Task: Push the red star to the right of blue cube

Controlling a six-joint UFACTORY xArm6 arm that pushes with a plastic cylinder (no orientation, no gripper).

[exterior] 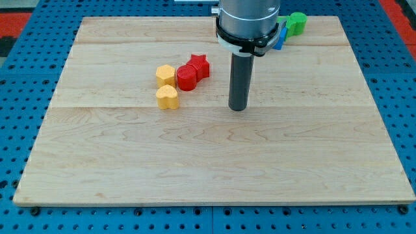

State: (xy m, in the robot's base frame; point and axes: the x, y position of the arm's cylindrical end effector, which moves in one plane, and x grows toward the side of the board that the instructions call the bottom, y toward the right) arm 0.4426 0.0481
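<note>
— How many blocks?

— Two red, two yellow, two green, one blue. The red star (199, 65) touches a red round block (186, 78); yellow hexagon (165, 75) and yellow heart (167, 97) sit just left.

— Orientation?

— Compact, no long axis.

— My tip (237, 108)?

— Touching nothing, right of the star, on the wooden board (195, 162). The blue block (279, 38) is mostly hidden; the green blocks sit beside it.
</note>
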